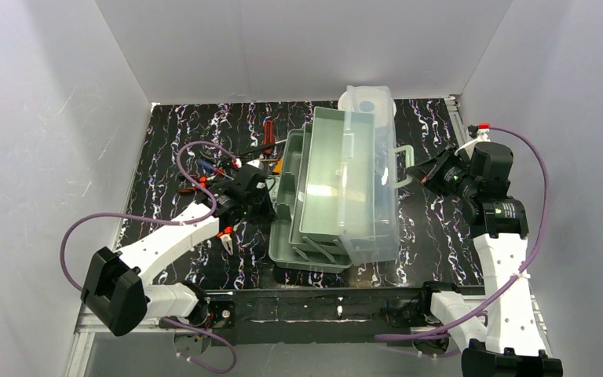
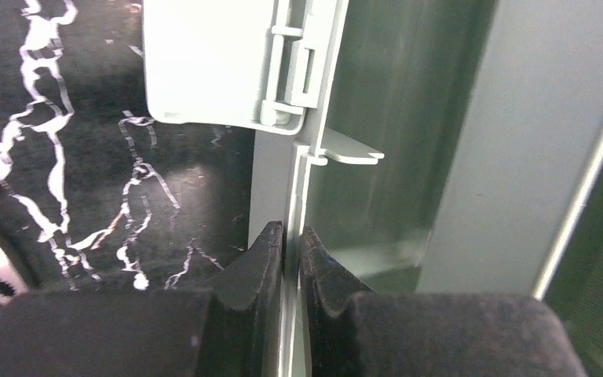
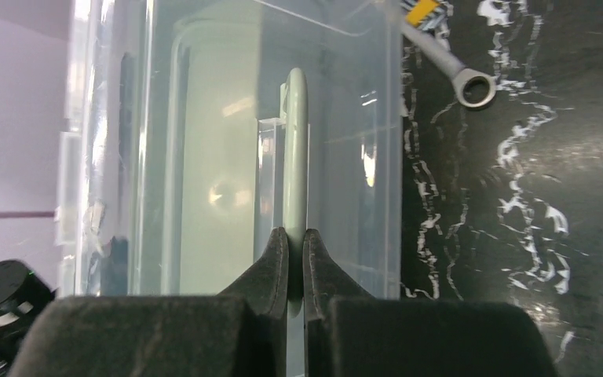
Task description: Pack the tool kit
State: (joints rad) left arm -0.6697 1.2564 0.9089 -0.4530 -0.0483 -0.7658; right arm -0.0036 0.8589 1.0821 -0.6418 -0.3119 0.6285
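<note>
Leaning inward, left end effector clamps box, right end effector handle.

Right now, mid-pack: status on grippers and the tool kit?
Left gripper shut on box edge. Right gripper shut on lid handle. Pliers, wrench loose on table, unpacked.

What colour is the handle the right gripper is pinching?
The handle is pale green; the right wrist view shows it best.
</note>
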